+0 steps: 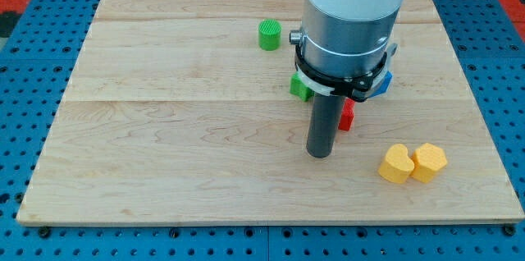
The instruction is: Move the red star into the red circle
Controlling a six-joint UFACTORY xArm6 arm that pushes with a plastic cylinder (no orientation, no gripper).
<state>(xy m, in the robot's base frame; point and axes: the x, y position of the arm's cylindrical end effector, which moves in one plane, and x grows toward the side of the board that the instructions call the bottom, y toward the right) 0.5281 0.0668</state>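
My tip (pixel 319 153) rests on the wooden board (pixel 164 130) right of centre. A red block (pixel 348 116) shows just to the upper right of the tip, mostly hidden behind the rod; its shape cannot be made out. The tip stands close beside it, a little to its lower left. No other red block shows; the arm's wide body covers the area above the rod.
A green cylinder (pixel 269 34) stands near the view's top centre. A green block (pixel 300 87) and a blue block (pixel 384 83) peek out from behind the arm. A yellow heart (pixel 396 164) and a yellow hexagon (pixel 429 162) touch at the lower right.
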